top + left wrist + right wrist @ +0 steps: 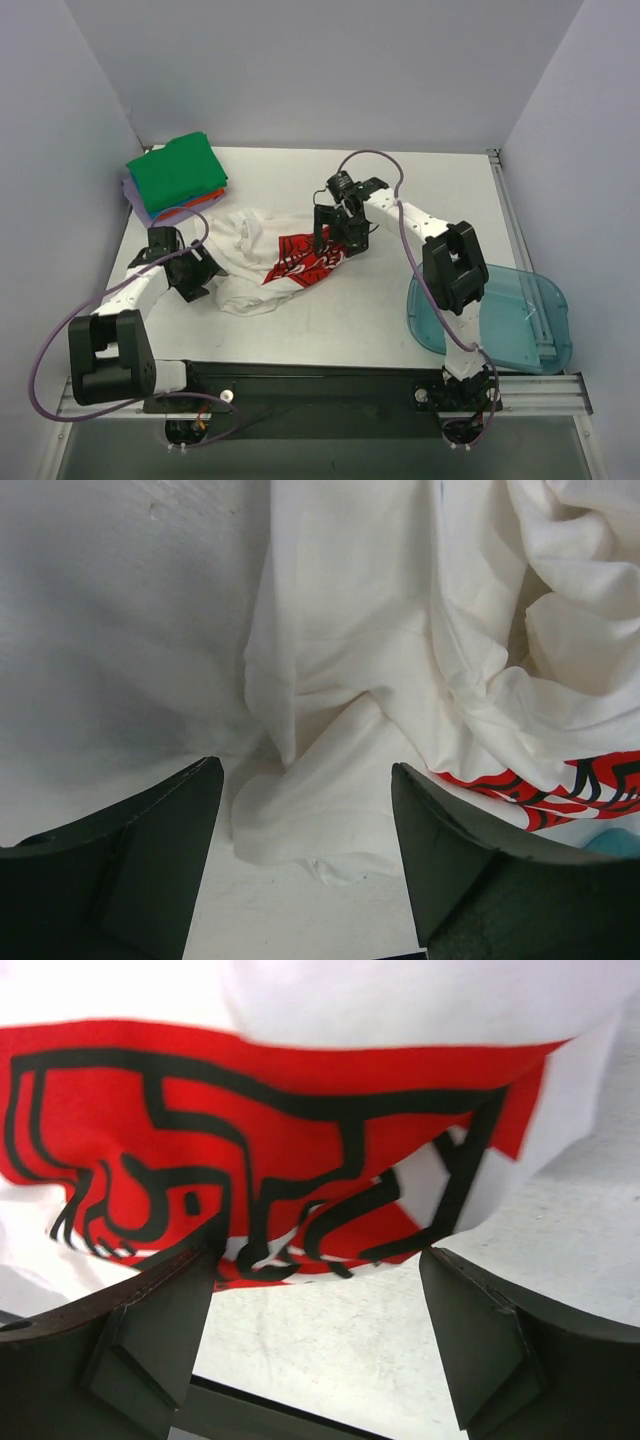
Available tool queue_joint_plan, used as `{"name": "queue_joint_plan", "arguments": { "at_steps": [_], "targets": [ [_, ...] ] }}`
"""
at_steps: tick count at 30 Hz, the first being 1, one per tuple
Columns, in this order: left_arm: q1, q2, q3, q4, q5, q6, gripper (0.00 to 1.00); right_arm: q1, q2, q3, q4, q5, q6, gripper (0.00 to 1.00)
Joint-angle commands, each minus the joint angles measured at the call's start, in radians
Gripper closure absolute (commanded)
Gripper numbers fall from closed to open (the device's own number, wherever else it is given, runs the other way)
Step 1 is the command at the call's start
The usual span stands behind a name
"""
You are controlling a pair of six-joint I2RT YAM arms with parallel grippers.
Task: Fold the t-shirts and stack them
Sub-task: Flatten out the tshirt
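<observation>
We see a white table [340,330] boxed in by pale grey-lavender walls [330,70] on three sides, with a translucent blue bin [500,320] at its near right corner. The white t-shirt [245,265] lies crumpled mid-table, its long axis roughly left to right, with the red logo [305,258] (face up) at the right end. The folded stack [178,178], green on top, sits at the far left corner. The left gripper [305,770] gapes wide at the shirt's left edge, gripping nothing; the right gripper [320,1250] is likewise spread and empty, by the logo's edge
</observation>
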Motion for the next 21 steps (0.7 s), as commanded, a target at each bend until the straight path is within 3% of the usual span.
{"name": "queue_joint_plan", "arguments": {
  "at_steps": [1,3,7,8,9,10,12,13,15,21],
  "targets": [
    [-0.009,0.048,-0.003,0.103,0.043,-0.007,0.22,-0.028,0.007,-0.009,-0.036,0.021,0.019,0.15],
    [-0.014,0.082,0.0,0.118,0.047,-0.004,0.28,-0.032,0.029,-0.008,-0.036,0.021,0.011,0.2],
    [-0.038,0.136,0.018,0.147,0.087,0.02,0.43,-0.037,0.052,-0.001,-0.037,0.009,-0.007,0.42],
    [-0.054,0.145,0.024,0.147,0.096,0.026,0.48,-0.038,0.05,-0.007,-0.036,0.009,-0.011,0.48],
    [-0.063,0.163,0.032,0.147,0.106,0.032,0.59,-0.038,0.046,-0.012,-0.036,0.007,-0.015,0.55],
    [-0.072,0.17,0.038,0.141,0.106,0.045,0.65,-0.04,0.043,-0.021,-0.036,0.009,-0.024,0.68],
    [-0.087,0.173,0.049,0.124,0.107,0.054,0.83,-0.042,0.018,-0.058,-0.037,0.009,-0.03,0.83],
    [-0.089,0.17,0.052,0.118,0.109,0.063,0.88,-0.043,-0.006,-0.07,-0.039,0.007,-0.032,0.97],
    [-0.089,0.15,0.051,0.086,0.1,0.081,1.0,-0.045,-0.04,-0.125,-0.059,0.009,-0.027,1.0],
    [-0.086,0.041,0.057,-0.056,0.055,0.12,1.0,-0.039,-0.238,-0.299,-0.129,0.006,0.005,1.0]
  ]
}}
